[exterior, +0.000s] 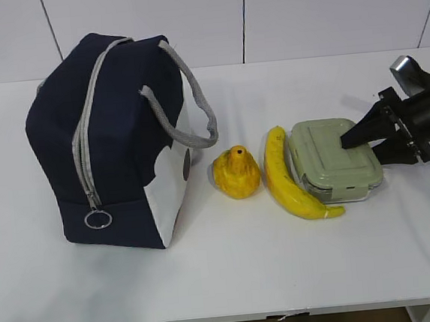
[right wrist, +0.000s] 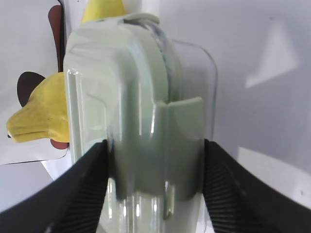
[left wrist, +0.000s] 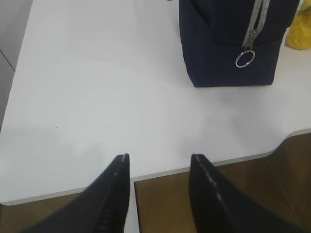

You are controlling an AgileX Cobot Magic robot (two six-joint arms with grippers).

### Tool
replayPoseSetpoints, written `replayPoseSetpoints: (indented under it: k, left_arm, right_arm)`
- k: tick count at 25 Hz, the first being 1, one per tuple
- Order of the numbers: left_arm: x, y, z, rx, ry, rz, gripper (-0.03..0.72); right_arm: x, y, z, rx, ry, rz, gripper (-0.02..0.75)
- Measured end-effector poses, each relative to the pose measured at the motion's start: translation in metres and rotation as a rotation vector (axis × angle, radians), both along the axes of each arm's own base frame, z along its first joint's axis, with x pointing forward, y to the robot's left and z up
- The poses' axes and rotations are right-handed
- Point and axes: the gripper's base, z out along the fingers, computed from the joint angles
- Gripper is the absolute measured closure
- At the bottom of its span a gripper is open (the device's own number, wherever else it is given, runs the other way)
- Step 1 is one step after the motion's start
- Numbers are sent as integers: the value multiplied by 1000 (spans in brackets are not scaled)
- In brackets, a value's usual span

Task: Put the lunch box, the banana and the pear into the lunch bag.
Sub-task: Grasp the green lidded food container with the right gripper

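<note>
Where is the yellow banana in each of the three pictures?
Exterior view: the banana lies right of the middle, between the pear and the lunch box.
Left wrist view: not in it; only a yellow bit at the right edge, too little to name.
Right wrist view: the banana's tip pokes out left of the lunch box.
Shared landmark: the lunch box in the exterior and right wrist views.

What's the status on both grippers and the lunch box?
Left gripper open, idle off the white table's front edge. Right gripper straddling sage-green-lidded clear lunch box, grip unconfirmed. Navy fabric lunch bag zipped shut; that blocks loading.
</note>
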Motion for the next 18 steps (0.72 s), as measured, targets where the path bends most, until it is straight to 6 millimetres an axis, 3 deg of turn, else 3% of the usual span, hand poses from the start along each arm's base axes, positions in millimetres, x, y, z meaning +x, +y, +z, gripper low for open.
replayPoseSetpoints:
  k: [18]
  left_arm:
    - [0, 0, 0, 0, 0, 0, 380]
  right_arm:
    - [0, 0, 1, 5, 0, 5, 349]
